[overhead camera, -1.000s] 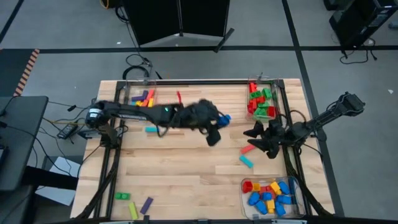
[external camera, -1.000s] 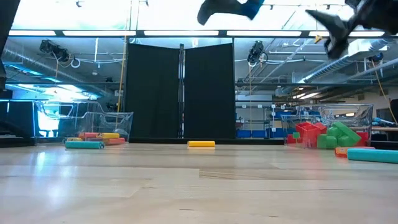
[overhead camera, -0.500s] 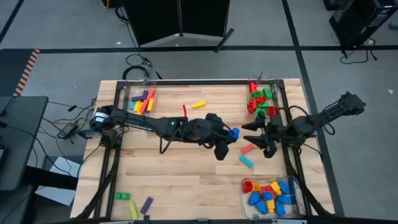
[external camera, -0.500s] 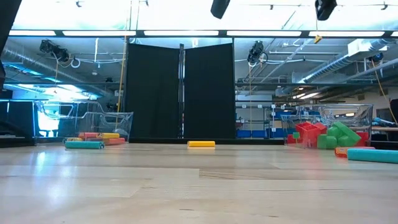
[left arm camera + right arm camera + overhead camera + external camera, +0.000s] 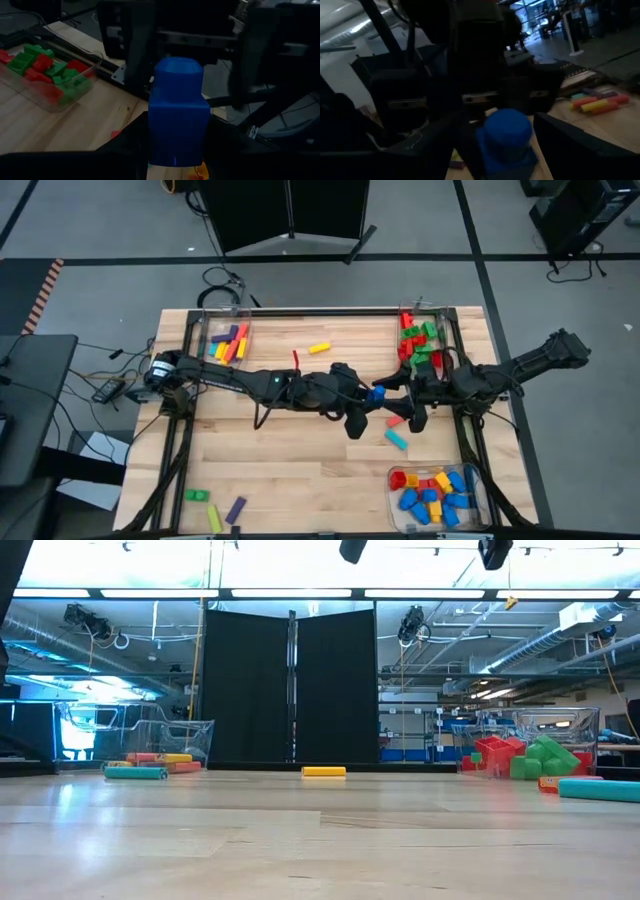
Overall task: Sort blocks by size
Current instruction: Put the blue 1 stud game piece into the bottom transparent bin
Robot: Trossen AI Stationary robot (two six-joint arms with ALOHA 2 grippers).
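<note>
Held item: small blue plastic brick with a round stud [image 5: 177, 112]; carried above mid-table, just beside the clear bin of red and green bricks [image 5: 420, 345]
Left gripper [image 5: 372, 398]: clenched on the blue brick's lower half; stud end offered outward
Right gripper [image 5: 398, 396]: fingers spread on either side of the brick [image 5: 507, 140]; nothing grasped yet
Stage, as I judge it: hand-over in the air between the two arms
Risk one: left lets go before right has closed; brick drops among the loose teal bar [image 5: 396, 439] and red piece [image 5: 397, 419] below
Risk two: right closes on the stud alone; shallow hold, brick twists out
Risk three: fingertips of both arms collide; brick knocked askew
Likely destination: clear bin of blue, yellow and red stubs [image 5: 435, 490]
</note>
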